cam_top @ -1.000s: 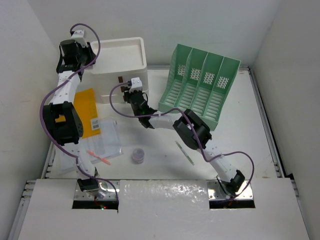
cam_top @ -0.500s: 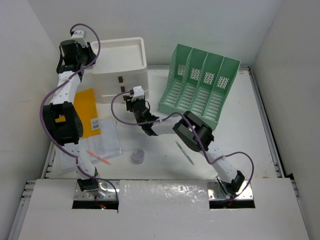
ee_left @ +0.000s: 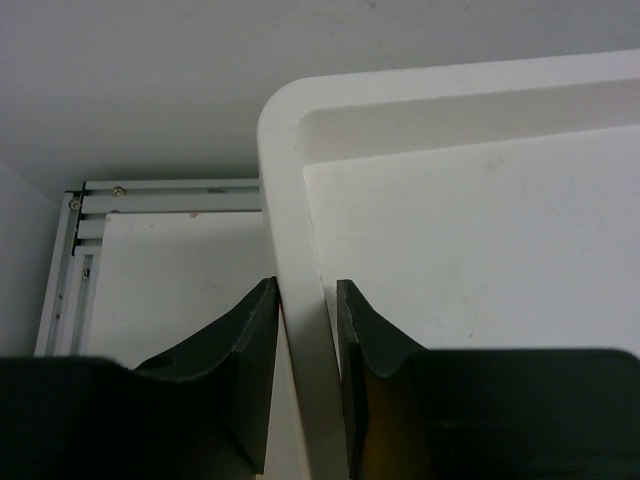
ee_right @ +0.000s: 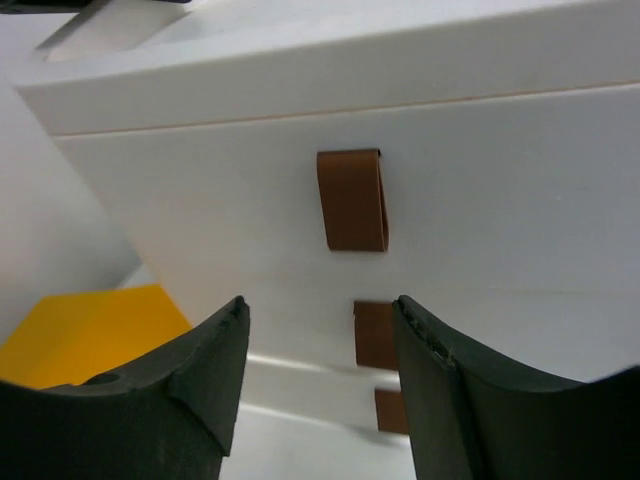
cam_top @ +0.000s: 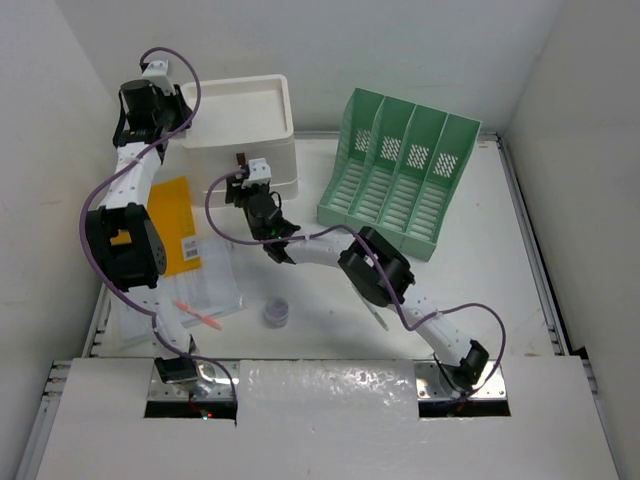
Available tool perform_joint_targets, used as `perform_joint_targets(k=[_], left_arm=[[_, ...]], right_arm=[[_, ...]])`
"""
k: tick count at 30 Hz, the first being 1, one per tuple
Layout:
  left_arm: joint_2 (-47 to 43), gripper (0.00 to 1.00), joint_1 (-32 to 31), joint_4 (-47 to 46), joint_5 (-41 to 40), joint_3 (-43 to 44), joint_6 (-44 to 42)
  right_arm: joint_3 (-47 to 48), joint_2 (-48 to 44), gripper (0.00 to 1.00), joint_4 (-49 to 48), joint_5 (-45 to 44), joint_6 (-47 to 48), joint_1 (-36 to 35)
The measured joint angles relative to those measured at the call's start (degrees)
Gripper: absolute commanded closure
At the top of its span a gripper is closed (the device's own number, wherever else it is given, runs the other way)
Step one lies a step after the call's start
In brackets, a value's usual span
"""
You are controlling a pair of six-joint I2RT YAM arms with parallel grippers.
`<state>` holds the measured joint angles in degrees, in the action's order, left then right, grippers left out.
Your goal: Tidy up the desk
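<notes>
The left fingers [ee_left: 305,288] are clamped on the raised side rim of a white plastic three-drawer box [ee_left: 480,230]. One dark finger sits on each side of the thin wall, just short of the rounded far corner of the tray-like top.

The right fingers [ee_right: 320,305] stand wide apart with nothing between them, facing the front of the box. Straight ahead of their gap, and untouched, hangs the top drawer's brown loop tab [ee_right: 352,200]. Two lower brown tabs [ee_right: 375,335] show close beside the right-hand finger.

The large flat white rectangular bench with silver metal rails [cam_top: 480,290] lies under both pairs of fingers and carries the box.

Below and to the left of the right fingers lies a flat yellow sheet [ee_right: 90,320]. Well to their right stands a green slotted plastic file rack [cam_top: 400,175]. Back towards the arm bases lie clear plastic sleeves [cam_top: 215,275], a thin orange pen [cam_top: 200,315] and a small round purple pot [cam_top: 277,313].
</notes>
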<state>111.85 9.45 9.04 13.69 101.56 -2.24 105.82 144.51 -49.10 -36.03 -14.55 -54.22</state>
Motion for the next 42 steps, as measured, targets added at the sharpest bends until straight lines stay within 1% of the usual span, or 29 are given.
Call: perform_joint_targets(k=[2, 3, 5, 11, 14, 16, 18, 21, 23, 24, 25, 26, 27, 28, 33, 36, 42], left_arm=[[0.0, 1.00, 0.0, 0.0, 0.0, 0.0, 0.0], [0.0, 1.00, 0.0, 0.0, 0.0, 0.0, 0.0], [0.0, 1.00, 0.0, 0.0, 0.1, 0.0, 0.0], [0.0, 1.00, 0.0, 0.0, 0.1, 0.0, 0.0], [0.0, 1.00, 0.0, 0.0, 0.1, 0.0, 0.0], [0.0, 1.00, 0.0, 0.0, 0.1, 0.0, 0.0], [0.0, 1.00, 0.0, 0.0, 0.1, 0.0, 0.0], [0.0, 1.00, 0.0, 0.0, 0.1, 0.0, 0.0], [0.0, 1.00, 0.0, 0.0, 0.2, 0.0, 0.0], [0.0, 1.00, 0.0, 0.0, 0.2, 0.0, 0.0], [0.0, 1.00, 0.0, 0.0, 0.2, 0.0, 0.0], [0.0, 1.00, 0.0, 0.0, 0.2, 0.0, 0.0], [0.0, 1.00, 0.0, 0.0, 0.2, 0.0, 0.0], [0.0, 1.00, 0.0, 0.0, 0.2, 0.0, 0.0], [0.0, 1.00, 0.0, 0.0, 0.2, 0.0, 0.0], [0.0, 1.00, 0.0, 0.0, 0.2, 0.0, 0.0], [-0.1, 1.00, -0.2, 0.2, 1.1, 0.0, 0.3]], right_arm=[[5.1, 2.9, 0.46, 1.6, -0.6, 0.6, 0.0], [7.7, 4.5, 0.50, 2.2, -1.0, 1.0, 0.1], [10.6, 6.8, 0.53, 3.0, -2.3, 1.7, 0.1], [11.1, 7.8, 0.58, 2.8, -5.3, 3.6, 0.1], [11.1, 7.8, 0.63, 3.3, -6.2, 4.1, 0.1], [11.3, 7.8, 0.63, 4.3, -6.7, 4.1, 0.2], [11.5, 7.8, 0.60, 5.3, -7.1, 3.9, 0.5], [11.5, 8.0, 0.61, 6.4, -7.4, 3.8, 0.5], [11.5, 8.3, 0.66, 6.9, -7.5, 3.7, 0.6], [11.5, 8.4, 0.73, 7.0, -7.5, 3.6, 0.6], [11.5, 8.5, 0.79, 7.3, -7.5, 3.7, 0.7], [11.5, 8.7, 0.92, 7.4, -7.4, 3.5, 0.7], [11.6, 8.8, 0.98, 7.5, -7.2, 3.6, 0.8], [11.8, 8.9, 1.00, 7.5, -7.0, 3.3, 0.8], [12.0, 8.9, 1.00, 7.6, -5.9, 3.0, 0.9], [7.3, 7.5, 1.00, 3.6, -2.8, 2.4, 1.2], [-10.0, -1.0, 1.00, -5.7, 3.4, 1.0, 1.0]])
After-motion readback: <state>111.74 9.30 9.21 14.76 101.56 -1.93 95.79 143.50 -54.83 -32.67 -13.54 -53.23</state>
